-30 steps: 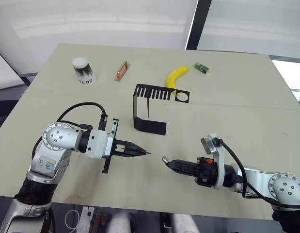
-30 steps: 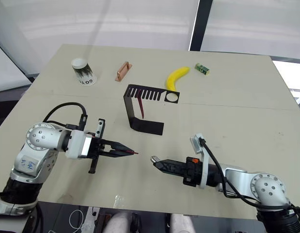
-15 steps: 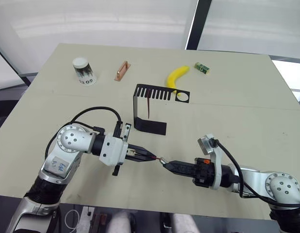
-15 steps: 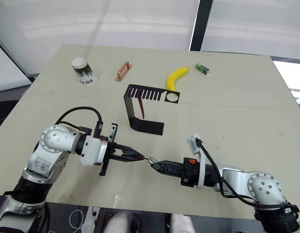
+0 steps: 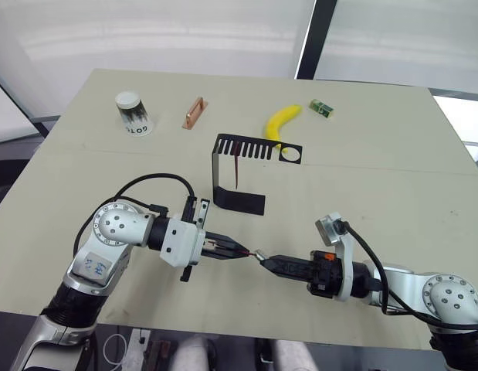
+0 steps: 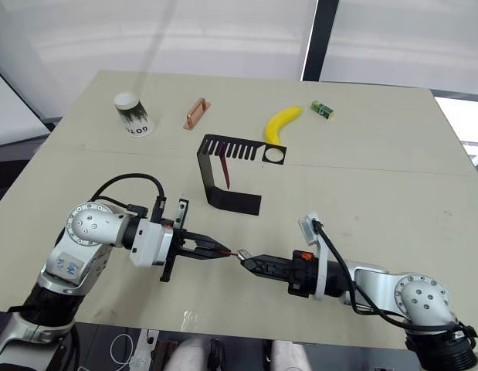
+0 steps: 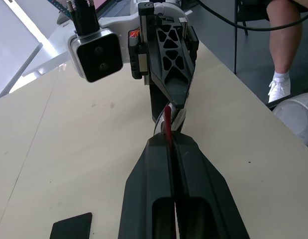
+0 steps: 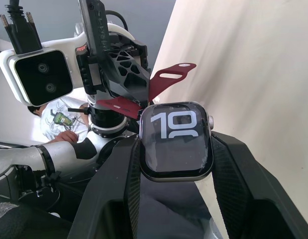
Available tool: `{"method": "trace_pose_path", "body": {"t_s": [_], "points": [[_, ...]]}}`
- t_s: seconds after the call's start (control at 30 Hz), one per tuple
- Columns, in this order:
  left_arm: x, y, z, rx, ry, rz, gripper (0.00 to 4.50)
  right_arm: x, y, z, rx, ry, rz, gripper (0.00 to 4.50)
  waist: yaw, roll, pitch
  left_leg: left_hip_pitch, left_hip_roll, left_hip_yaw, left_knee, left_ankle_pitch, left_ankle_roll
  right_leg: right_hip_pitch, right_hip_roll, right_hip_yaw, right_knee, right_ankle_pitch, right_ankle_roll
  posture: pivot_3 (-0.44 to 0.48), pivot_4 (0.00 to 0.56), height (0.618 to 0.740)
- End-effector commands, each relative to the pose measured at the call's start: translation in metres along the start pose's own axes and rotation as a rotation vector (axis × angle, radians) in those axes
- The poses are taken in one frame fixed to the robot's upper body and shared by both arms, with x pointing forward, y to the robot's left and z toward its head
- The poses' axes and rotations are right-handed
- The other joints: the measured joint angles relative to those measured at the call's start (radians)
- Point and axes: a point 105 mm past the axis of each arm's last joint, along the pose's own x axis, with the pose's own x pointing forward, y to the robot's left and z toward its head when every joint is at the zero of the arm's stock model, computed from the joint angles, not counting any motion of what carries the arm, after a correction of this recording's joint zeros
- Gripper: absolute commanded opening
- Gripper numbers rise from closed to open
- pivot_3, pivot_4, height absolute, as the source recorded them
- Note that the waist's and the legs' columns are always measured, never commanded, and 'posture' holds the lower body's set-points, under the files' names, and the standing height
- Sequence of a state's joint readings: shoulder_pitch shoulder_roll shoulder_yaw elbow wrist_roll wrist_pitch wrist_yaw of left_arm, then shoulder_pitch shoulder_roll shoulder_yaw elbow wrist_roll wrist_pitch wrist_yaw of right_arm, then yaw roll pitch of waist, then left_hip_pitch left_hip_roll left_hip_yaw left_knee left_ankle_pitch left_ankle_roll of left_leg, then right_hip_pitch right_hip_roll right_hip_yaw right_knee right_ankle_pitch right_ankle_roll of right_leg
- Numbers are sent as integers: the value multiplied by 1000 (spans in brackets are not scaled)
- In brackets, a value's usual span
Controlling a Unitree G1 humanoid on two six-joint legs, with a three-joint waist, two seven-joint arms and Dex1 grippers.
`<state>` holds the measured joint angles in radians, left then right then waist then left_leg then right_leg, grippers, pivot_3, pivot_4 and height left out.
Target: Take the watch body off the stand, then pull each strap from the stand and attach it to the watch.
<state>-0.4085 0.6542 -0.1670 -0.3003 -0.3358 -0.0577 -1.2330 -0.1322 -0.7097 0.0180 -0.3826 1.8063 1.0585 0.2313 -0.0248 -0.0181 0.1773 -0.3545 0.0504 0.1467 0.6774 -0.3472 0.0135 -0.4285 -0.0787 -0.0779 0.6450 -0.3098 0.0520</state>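
The beige table [image 5: 393, 178] carries the black stand [image 5: 239, 174] well beyond both grippers, with one maroon strap [image 5: 235, 166] hanging from its slotted top arm. Further off lie a yellow banana [image 5: 281, 122], a white cup [image 5: 133, 113] with dark lettering that is hard to read, a copper-coloured bar [image 5: 194, 113] and a small green box [image 5: 322, 108]. The left gripper [image 5: 237, 251] is closed on the other strap [image 8: 166, 82], its tip meeting the right gripper [image 5: 262, 258] above the table's near edge. The right gripper's fingers [image 8: 121, 174] clamp the watch body [image 8: 176, 140] by its sides; its screen reads "10".
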Motion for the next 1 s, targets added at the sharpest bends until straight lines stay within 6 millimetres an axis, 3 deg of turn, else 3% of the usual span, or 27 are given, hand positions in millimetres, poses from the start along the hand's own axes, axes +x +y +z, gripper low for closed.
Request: {"method": "trace_pose_path", "body": {"t_s": [0.03, 1.0], "points": [[-3, 3, 2, 31, 10, 23, 0, -2, 4, 2, -10, -10, 13, 1517, 0, 0, 0, 0, 0, 0, 0, 0, 0, 0, 0, 0, 0, 0, 0, 0, 150, 725], [0, 1, -4, 11, 38, -2, 0, -1, 2, -1, -18, 1, 5, 1517, 0, 0, 0, 0, 0, 0, 0, 0, 0, 0, 0, 0, -1, 0, 0, 0, 150, 725]]}}
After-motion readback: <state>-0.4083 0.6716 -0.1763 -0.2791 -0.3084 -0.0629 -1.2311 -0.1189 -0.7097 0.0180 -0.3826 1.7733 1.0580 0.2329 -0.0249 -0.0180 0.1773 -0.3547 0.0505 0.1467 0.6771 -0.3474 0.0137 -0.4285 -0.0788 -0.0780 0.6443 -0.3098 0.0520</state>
